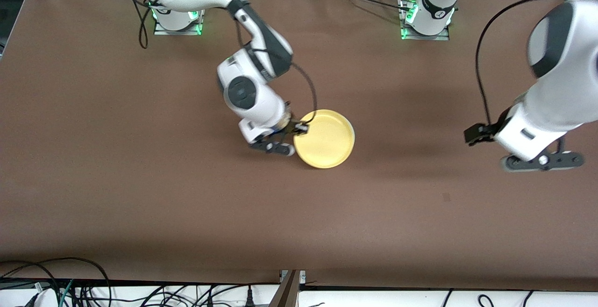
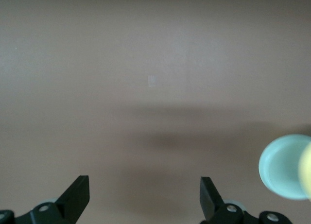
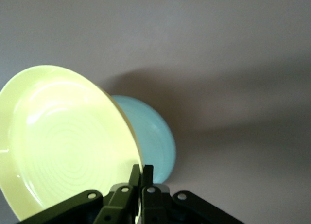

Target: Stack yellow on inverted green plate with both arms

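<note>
My right gripper [image 1: 299, 132] is shut on the rim of the yellow plate [image 1: 325, 139] and holds it open side up over the middle of the table. In the right wrist view the fingers [image 3: 141, 173] pinch the yellow plate's [image 3: 63, 141] edge, and the pale green plate [image 3: 155, 141] lies on the table just under it. The yellow plate hides the green plate in the front view. In the left wrist view the green plate [image 2: 283, 166] shows with the yellow plate's edge [image 2: 306, 168] over it. My left gripper [image 1: 542, 162] is open and empty, up over the left arm's end of the table.
The brown table [image 1: 140, 181] is bare around the plates. Cables hang along the table edge nearest the front camera [image 1: 70, 288]. The arm bases [image 1: 425, 22] stand at the edge farthest from it.
</note>
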You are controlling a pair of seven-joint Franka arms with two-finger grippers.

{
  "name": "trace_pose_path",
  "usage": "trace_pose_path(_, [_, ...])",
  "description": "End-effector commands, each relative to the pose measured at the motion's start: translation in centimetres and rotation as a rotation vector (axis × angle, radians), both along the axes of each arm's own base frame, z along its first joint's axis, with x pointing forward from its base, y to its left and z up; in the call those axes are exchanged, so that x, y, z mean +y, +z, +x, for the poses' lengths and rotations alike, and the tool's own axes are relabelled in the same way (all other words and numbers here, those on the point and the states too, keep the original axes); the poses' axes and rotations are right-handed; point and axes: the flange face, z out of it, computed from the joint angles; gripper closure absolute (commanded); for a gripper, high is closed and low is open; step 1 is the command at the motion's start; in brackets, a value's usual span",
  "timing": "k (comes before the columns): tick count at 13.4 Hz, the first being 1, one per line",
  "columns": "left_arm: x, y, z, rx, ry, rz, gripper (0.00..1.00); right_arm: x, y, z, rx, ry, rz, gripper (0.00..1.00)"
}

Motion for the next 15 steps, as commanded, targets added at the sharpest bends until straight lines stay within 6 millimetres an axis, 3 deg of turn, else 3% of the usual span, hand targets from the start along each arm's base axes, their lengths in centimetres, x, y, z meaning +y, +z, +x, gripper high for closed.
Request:
trace_pose_path(1, [3.0,1.9,-5.4,-0.003,-0.012,-0.096,0.0,1.4,-3.9,-3.7,-0.036,-0.027,-0.016,1.0])
trace_pose_path(6, [5.2,3.9,-9.8,-0.081,-0.096,-0.09,0.0,1.3,-6.7,-5.9,-0.028,-0.009,-0.044,1.0])
trace_pose_path(8, [5.1,4.6,-10.2,-0.103,-0.101,-0.091,0.0,1.2,-7.0,-5.7,-0.045,-0.018,-0.033,1.0])
trace_pose_path(10, [5.0,4.1,-10.4,-0.083,-0.102,-0.092,0.0,1.2,-7.6,-5.6,-0.054,-0.023,-0.03,1.0])
trace_pose_path(11, [5.0,3.6,-10.4,-0.072,-0.1,-0.092,0.0,1.1,-7.6,-5.5,-0.054,-0.022,-0.029,0.79])
trace_pose_path(12, [4.9,3.1,-10.2,-0.071,-0.097,-0.092,0.0,0.9,-7.6,-5.3,-0.053,-0.028,-0.03,0.26])
trace_pose_path(13, [4.7,2.5,-9.9,-0.06,-0.096,-0.092,0.0,0.8,-7.3,-5.0,-0.055,-0.034,-0.026,0.0])
trace_pose_path(15, [4.4,1.8,-9.8,-0.041,-0.102,-0.091,0.0,-0.1,-5.7,-3.8,-0.069,-0.047,-0.025,0.0])
